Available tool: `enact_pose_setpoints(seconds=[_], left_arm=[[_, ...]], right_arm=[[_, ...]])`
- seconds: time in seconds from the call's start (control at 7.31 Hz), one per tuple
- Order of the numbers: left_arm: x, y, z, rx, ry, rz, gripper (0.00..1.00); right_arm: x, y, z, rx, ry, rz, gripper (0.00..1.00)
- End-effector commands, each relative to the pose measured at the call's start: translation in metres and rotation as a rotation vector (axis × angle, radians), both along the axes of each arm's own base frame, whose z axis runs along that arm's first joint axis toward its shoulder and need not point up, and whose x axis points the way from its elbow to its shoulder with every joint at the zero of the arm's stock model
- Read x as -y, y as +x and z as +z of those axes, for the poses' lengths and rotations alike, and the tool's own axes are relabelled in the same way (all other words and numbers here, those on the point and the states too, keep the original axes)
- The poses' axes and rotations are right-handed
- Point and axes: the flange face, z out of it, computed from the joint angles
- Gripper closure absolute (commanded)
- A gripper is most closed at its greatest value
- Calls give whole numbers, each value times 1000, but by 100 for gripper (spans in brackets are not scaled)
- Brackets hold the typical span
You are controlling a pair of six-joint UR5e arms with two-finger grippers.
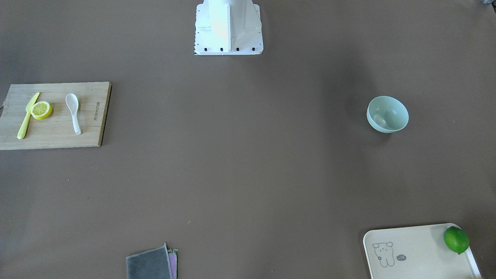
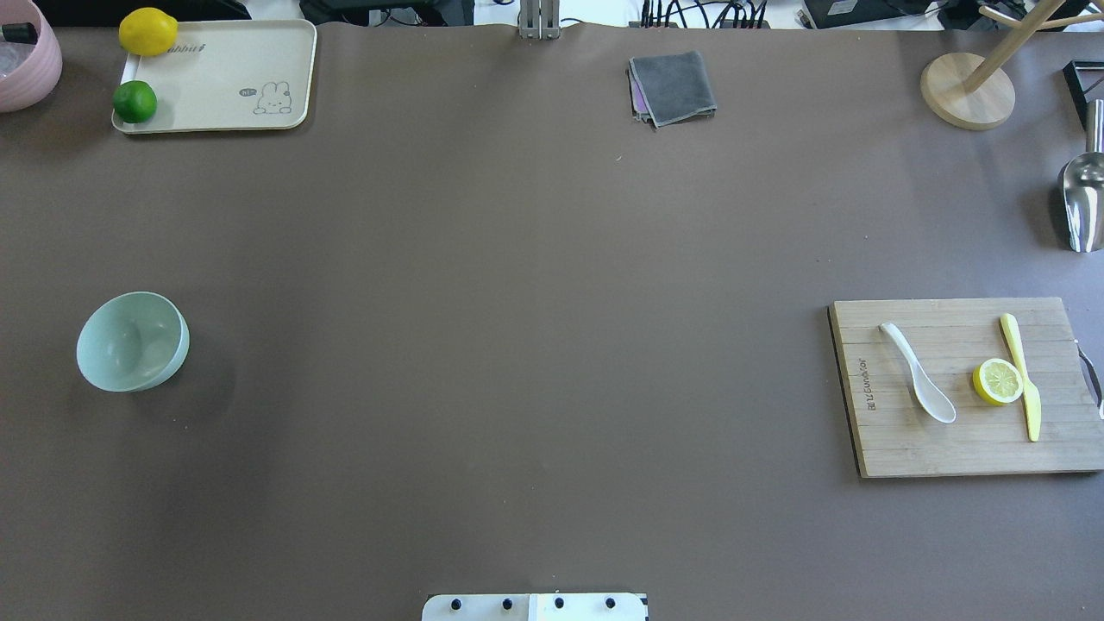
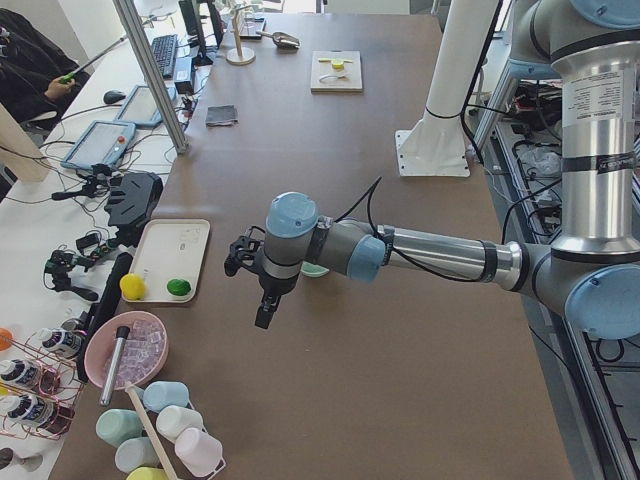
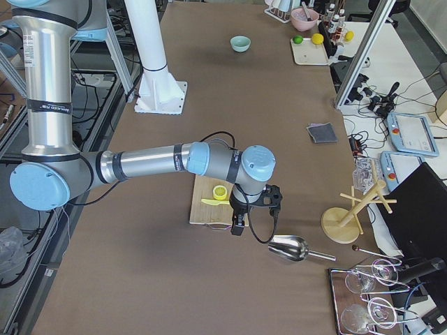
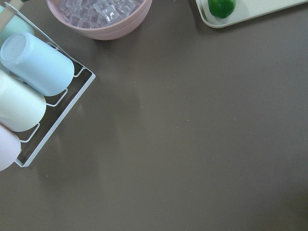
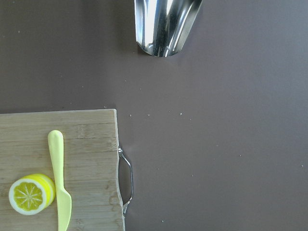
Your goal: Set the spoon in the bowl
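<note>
The white spoon [image 1: 73,112] lies on a wooden cutting board [image 1: 58,131], scoop towards the robot; it also shows in the overhead view [image 2: 918,384]. The mint-green bowl [image 1: 387,114] stands upright and empty on the other side of the table, also in the overhead view [image 2: 132,341]. My left gripper [image 3: 263,316] shows only in the exterior left view, hovering above the table near the bowl. My right gripper [image 4: 237,227] shows only in the exterior right view, above the board's outer end. I cannot tell whether either is open or shut.
A lemon half [image 2: 998,381] and a yellow knife [image 2: 1022,377] share the board. A cream tray [image 2: 224,78] holds a lime [image 2: 134,102] and a lemon [image 2: 147,31]. A grey cloth [image 2: 673,87], metal scoop [image 2: 1082,203], wooden stand [image 2: 967,90], pink ice bowl [image 5: 98,17] and cup rack [image 5: 33,82] line the edges.
</note>
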Motion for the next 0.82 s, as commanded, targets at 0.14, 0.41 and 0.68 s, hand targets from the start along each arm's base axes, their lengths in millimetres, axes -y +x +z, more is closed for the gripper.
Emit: enact_pose_setpoints(seconds=[0.14,0.41,0.68], left_arm=[[-1,0,7,-1,-19,0,2],[-1,0,7,-1,-19,0,2],[-1,0,10,1,-27,0,2]], right_arm=[[0,0,-3,2,4,4,0],[1,0,-8,3,14,4,0],[1,0,-7,3,12,3,0]])
